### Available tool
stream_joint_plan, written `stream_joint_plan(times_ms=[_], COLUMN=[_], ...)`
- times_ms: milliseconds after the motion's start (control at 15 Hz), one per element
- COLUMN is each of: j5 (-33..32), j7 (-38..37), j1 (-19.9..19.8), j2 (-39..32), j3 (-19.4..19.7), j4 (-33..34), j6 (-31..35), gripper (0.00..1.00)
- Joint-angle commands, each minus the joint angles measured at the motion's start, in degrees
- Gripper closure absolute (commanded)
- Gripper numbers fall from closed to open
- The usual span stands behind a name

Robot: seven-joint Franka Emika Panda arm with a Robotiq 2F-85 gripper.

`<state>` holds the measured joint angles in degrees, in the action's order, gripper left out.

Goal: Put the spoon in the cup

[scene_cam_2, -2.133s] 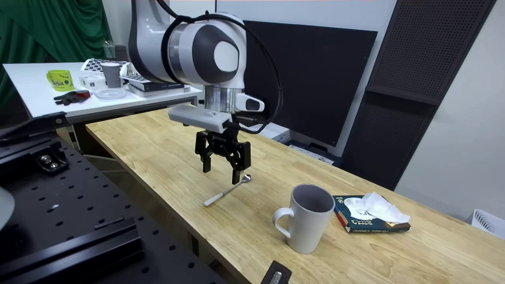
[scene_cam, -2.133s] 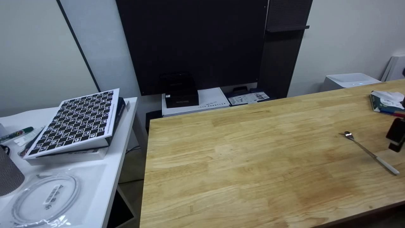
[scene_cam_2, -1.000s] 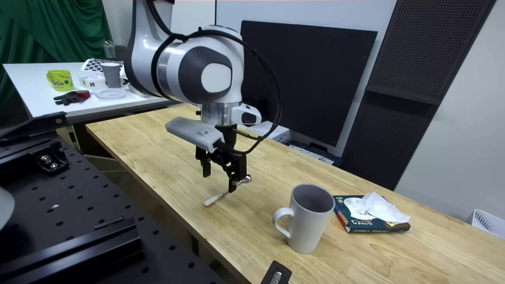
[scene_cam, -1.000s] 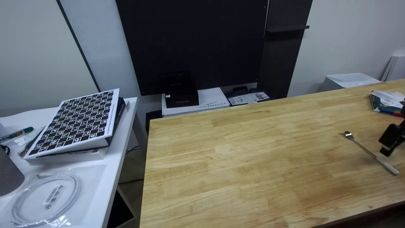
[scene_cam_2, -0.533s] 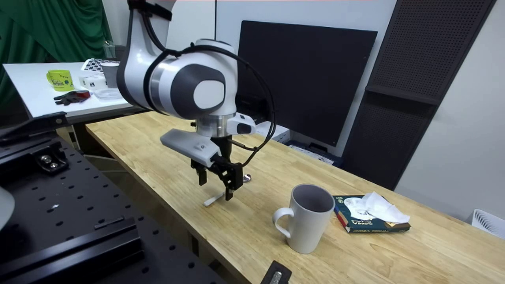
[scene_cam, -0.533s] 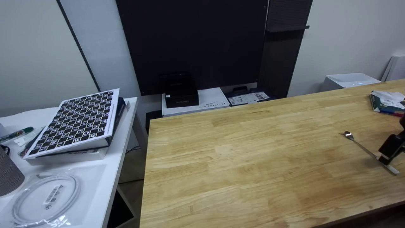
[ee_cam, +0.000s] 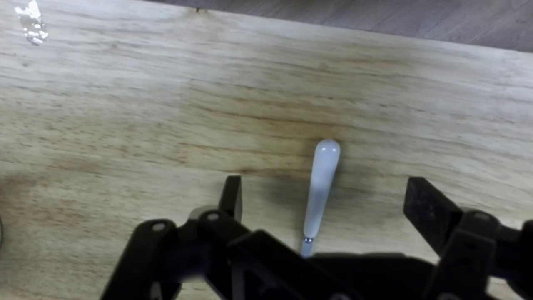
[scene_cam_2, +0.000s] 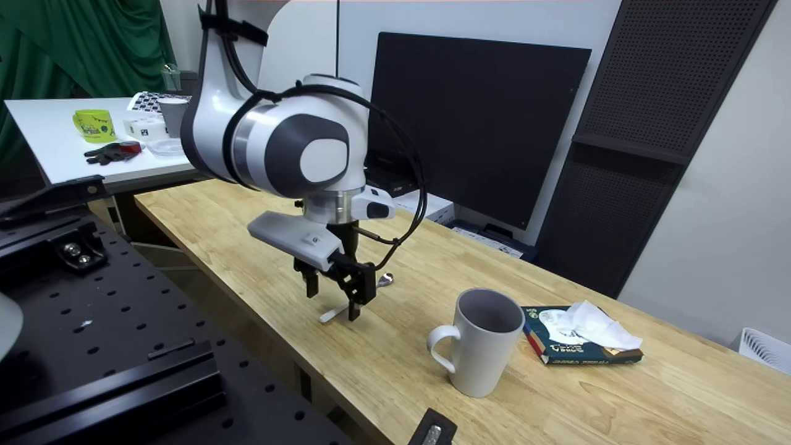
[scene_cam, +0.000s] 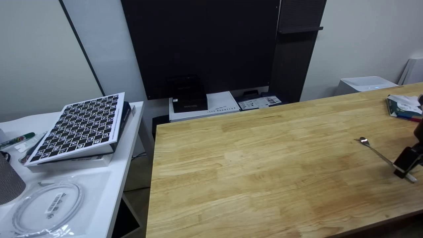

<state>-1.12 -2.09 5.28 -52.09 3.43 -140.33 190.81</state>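
Jaws spread wide, the gripper (scene_cam_2: 333, 300) has come down astride the spoon (ee_cam: 320, 187), which touches neither and points its handle toward the near long edge of the tabletop (scene_cam_2: 395, 352), so a pinch seems due before any carry to the cup (scene_cam_2: 485, 346).

In the wrist view, the gripper (ee_cam: 325, 200) partly hides the spoon (ee_cam: 321, 187). In an exterior view, the right edge cuts off the gripper and the green tissue box (scene_cam: 400, 112).
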Motion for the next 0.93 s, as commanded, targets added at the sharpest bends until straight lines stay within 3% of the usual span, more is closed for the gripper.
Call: stream_joint_plan(times_ms=[0, 67, 133, 267, 867], j5=[0.2, 0.1, 0.2, 0.3, 1.9], j7=[1.2, 1.3, 1.3, 1.3, 0.3], j1=[-1.8, -1.7, -1.7, -1.2, -0.4], j2=[-5.8, -6.0, -6.2, -6.6, -7.0], j3=[-1.0, -1.0, -1.0, -0.6, 1.7], j4=[3.0, 3.2, 3.3, 3.7, 5.2], j6=[3.6, 3.5, 3.4, 3.1, -0.3], gripper=[0.0, 0.0, 0.25, 0.32, 0.94])
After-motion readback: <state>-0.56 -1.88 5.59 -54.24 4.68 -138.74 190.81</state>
